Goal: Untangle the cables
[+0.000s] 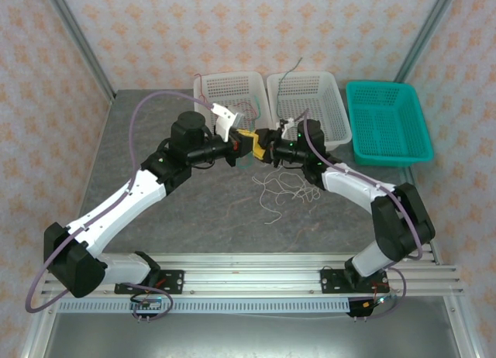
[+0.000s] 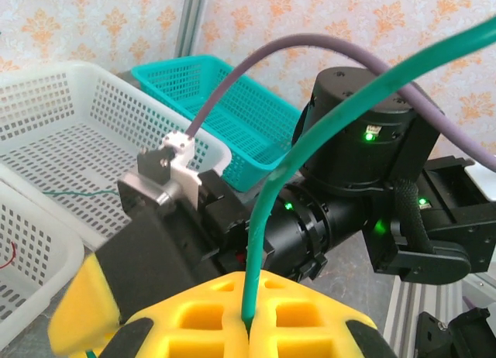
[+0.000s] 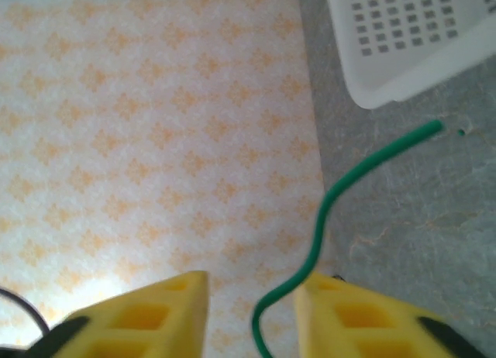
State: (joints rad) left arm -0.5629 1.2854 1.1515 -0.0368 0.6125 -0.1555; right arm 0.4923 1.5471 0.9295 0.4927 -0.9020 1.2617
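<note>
Left gripper [image 2: 248,327] pinches a green cable [image 2: 267,211]. Right gripper [image 3: 252,288] is open, the cable running between its 2 fingers, above the grey worktop [image 3: 403,218].

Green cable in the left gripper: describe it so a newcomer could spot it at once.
High above the grey table, look just in front of the two white baskets. The green cable rises out of the shut left gripper and runs through the open right gripper. Unlike the white cable tangle lying on the table below, it is green and gripped.
</note>
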